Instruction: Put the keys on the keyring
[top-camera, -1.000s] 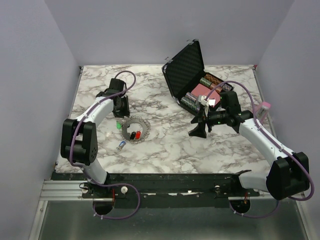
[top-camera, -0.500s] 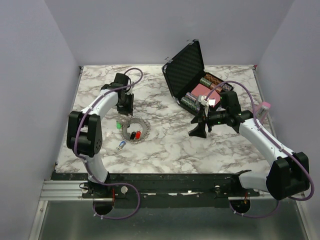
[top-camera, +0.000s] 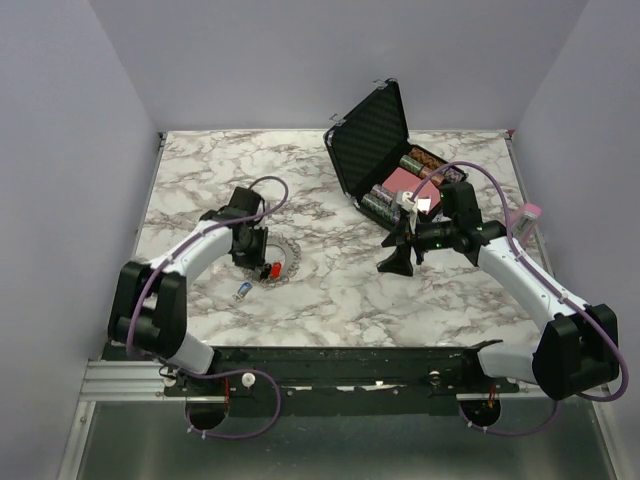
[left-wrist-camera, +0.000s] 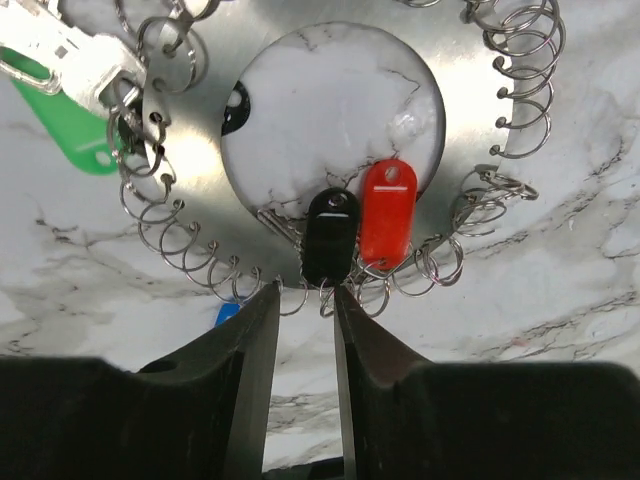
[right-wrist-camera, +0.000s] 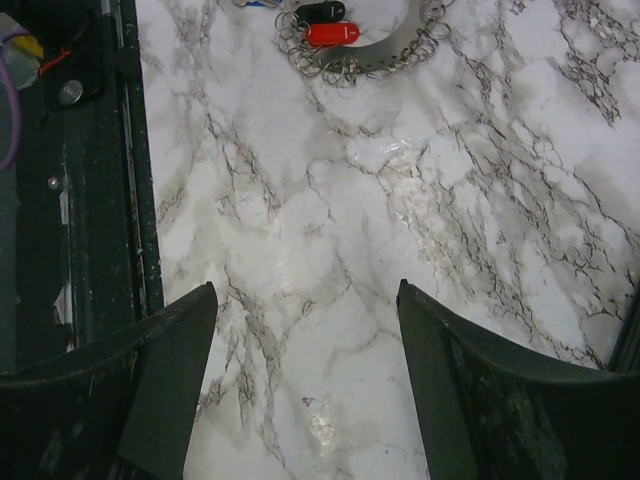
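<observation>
The keyring (left-wrist-camera: 195, 165) is a flat silver metal ring plate with many small wire loops round its rim, lying on the marble table (top-camera: 330, 290). A black-headed key (left-wrist-camera: 330, 235) and a red-headed key (left-wrist-camera: 387, 210) hang on loops at its near rim. A silver key with a green tag (left-wrist-camera: 65, 120) sits at its left rim. My left gripper (left-wrist-camera: 305, 290) hovers just short of the black key, jaws narrowly apart and empty. In the top view it (top-camera: 252, 245) covers the keyring's (top-camera: 288, 255) left side. My right gripper (top-camera: 396, 254) stands open and empty over bare marble, well right of the keys.
A small blue-and-white piece (top-camera: 241, 292) lies just in front of the keyring. An open black case (top-camera: 370, 130) with chips and cards stands at the back right. A pink object (top-camera: 527, 215) sits at the right edge. The table's dark front rail (right-wrist-camera: 100, 200) shows beside the right gripper.
The left arm has moved a short way forward from just behind the keyring, down over the keyring's left side, hiding the green tag in the top view. The right arm has not moved.
</observation>
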